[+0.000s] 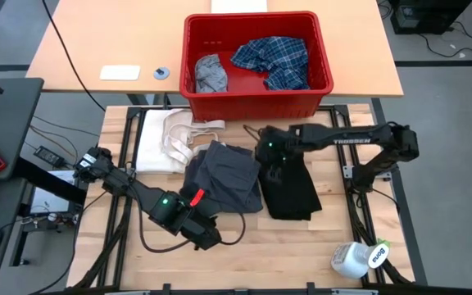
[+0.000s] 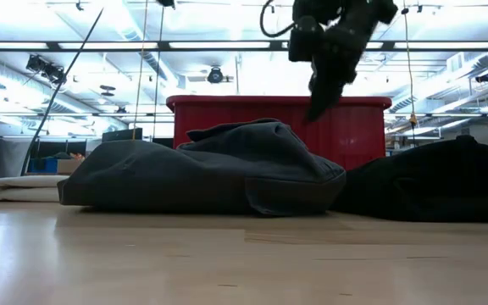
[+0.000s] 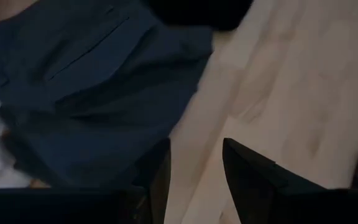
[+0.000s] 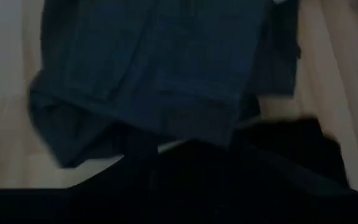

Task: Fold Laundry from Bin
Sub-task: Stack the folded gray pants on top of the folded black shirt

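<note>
High view is showing folding under way: right gripper [image 1: 267,156], jaws unreadable, hovering over the black garment [image 1: 292,187] beside the dark grey garment [image 1: 224,176] mid-table, while left gripper [image 1: 206,236], part-open and empty, is waiting near the front edge, so squaring the fold probably comes next.

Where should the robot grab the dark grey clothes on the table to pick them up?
Probably the near edge of the dark grey clothes, coming from the front. The left gripper hovers there, part-open, beside that edge over bare table, and the low view shows a thick folded lip to pinch.

Two garments [image 1: 224,176] lie before the bin [image 1: 256,94] holding two more
</note>
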`<action>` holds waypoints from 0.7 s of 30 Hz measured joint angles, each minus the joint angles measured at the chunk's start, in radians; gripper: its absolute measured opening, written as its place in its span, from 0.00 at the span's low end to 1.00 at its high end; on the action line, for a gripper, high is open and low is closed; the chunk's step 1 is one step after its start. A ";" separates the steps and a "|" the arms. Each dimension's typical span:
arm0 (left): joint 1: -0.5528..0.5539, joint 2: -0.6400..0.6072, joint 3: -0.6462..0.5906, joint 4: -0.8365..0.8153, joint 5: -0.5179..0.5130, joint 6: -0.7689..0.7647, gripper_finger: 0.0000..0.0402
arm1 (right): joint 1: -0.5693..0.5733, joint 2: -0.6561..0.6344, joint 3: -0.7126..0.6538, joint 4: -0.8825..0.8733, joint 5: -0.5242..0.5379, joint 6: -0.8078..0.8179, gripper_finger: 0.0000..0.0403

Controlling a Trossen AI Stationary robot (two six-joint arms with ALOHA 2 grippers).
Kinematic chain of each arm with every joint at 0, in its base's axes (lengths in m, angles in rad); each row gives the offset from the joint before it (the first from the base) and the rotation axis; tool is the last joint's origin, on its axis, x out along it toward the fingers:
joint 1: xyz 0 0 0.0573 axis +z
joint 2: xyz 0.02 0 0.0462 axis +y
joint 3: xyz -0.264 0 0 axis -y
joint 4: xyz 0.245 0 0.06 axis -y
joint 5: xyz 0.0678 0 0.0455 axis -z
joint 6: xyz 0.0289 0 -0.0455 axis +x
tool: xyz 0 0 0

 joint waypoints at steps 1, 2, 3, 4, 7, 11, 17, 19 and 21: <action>0.000 0.000 0.000 0.015 0.000 0.020 0.37 | 0.006 0.001 -0.027 0.047 0.009 -0.031 0.56; 0.000 0.000 0.000 0.023 0.001 0.037 0.37 | 0.007 0.000 -0.054 0.095 0.006 -0.056 0.54; 0.001 0.000 0.000 0.031 0.003 0.051 0.37 | 0.008 0.000 -0.080 0.140 -0.006 -0.070 0.53; 0.002 0.000 0.000 0.038 0.008 0.059 0.37 | 0.005 0.000 -0.105 0.178 -0.016 -0.073 0.52; 0.002 0.000 0.000 0.038 0.051 0.063 0.37 | -0.021 0.001 -0.157 0.259 -0.022 -0.055 0.49; -0.008 0.000 0.000 0.037 0.101 0.030 0.37 | -0.058 0.000 -0.169 0.264 -0.021 -0.048 0.48; -0.037 0.000 0.000 0.037 0.108 0.014 0.37 | -0.102 0.009 -0.169 0.287 -0.145 -0.087 0.48; -0.042 0.000 0.000 0.037 0.108 0.014 0.37 | -0.109 0.018 -0.169 0.293 -0.157 -0.101 0.46; -0.042 0.000 0.000 0.035 0.108 0.014 0.37 | -0.114 0.037 -0.173 0.312 -0.163 -0.110 0.42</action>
